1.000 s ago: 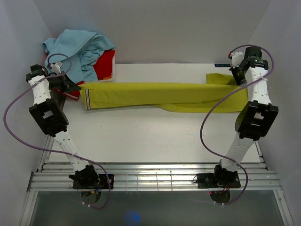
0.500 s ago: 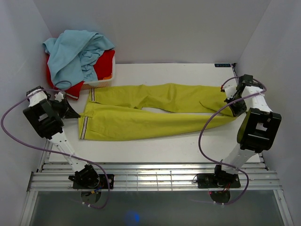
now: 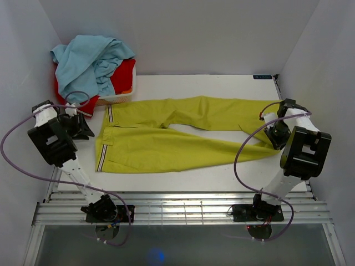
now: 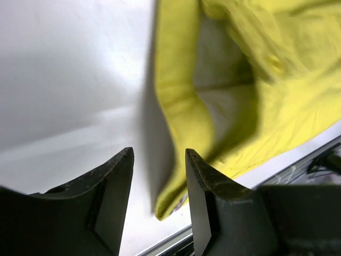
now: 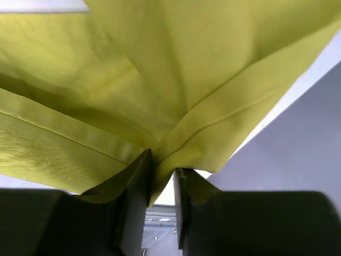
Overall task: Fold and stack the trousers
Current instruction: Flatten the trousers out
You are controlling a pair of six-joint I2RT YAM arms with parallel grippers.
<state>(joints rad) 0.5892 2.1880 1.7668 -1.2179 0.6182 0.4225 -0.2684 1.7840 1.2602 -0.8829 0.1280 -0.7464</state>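
The left arm (image 3: 52, 141) and the right arm (image 3: 304, 149) are showing white links between blocky black joints. A thin purple cable (image 3: 237, 160) is trailing from each one to black bases (image 3: 105, 210) at the near edge. Dark, scuffed fingers (image 4: 114, 202) are finishing each wrist.

A white surface (image 3: 183, 180) fills the middle, boxed in by plain pale walls: a far wall (image 3: 183, 33), a left wall (image 3: 16, 61) and a right wall (image 3: 333, 44). Along its near edge runs a slatted metal frame (image 3: 183, 206), then a dark glossy strip (image 3: 183, 249). The light is soft and even
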